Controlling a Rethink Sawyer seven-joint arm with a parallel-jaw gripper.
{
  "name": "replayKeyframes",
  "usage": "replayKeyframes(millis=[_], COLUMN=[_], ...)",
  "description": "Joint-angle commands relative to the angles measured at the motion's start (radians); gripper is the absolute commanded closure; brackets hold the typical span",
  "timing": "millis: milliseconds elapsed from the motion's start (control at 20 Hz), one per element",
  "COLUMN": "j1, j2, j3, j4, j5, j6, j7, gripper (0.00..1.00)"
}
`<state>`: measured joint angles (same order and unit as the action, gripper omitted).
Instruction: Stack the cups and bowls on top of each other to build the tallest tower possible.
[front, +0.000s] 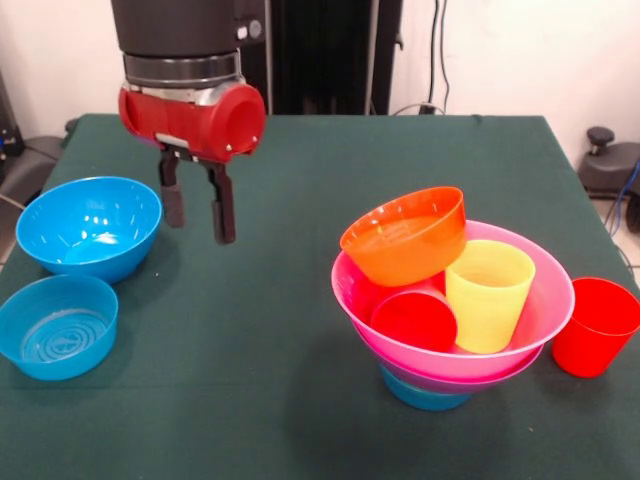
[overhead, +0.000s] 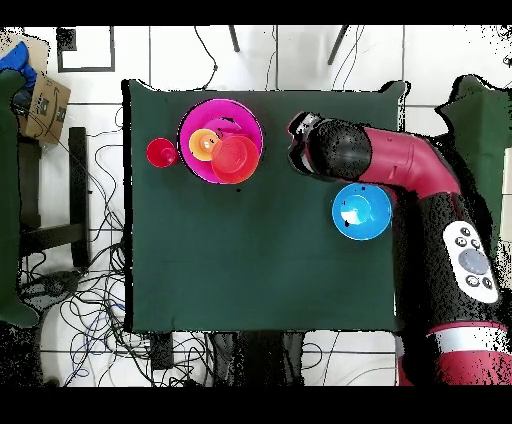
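Black two-fingered gripper (front: 196, 212) on the red and black arm hanging above the green cloth table (front: 300, 400), fingers fully open and holding nothing.

Just beside it in the front view, a glossy round blue plastic bowl (front: 90, 225) upright near the table's left edge; nearer the front left corner, a second, shallower blue plastic bowl (front: 57, 326), well apart from the gripper.

Toward the right edge, the tower (front: 450, 340): small blue bowl (front: 425, 395) at the base, a purple rim just showing above it, wide glossy pink plastic bowl (front: 540, 300) on top. Inside the pink bowl (all three crowded together): a tilted small orange plastic bowl (front: 405, 235), a smooth yellow plastic tumbler (front: 488, 295) upright, a red tumbler (front: 414, 322) lying on its side.

Second red plastic tumbler (front: 594, 326) upright on the cloth, just beside the pink bowl at the right edge.
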<state>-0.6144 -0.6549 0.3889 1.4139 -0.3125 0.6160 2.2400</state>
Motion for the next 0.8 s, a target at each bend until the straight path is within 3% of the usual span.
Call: replayKeyframes(millis=[50,350,800], j1=[0.007,-0.013,-0.022], j2=[0.061,0.048,-0.089], j3=[0.079,0.092,0.132], j4=[0.119,0.161,0.198], j5=[-0.116,-0.129,-0.053], j6=[-0.073,-0.073,0.082], j7=[-0.21,-0.198,-0.183], gripper=[0.0,0.0,0.0])
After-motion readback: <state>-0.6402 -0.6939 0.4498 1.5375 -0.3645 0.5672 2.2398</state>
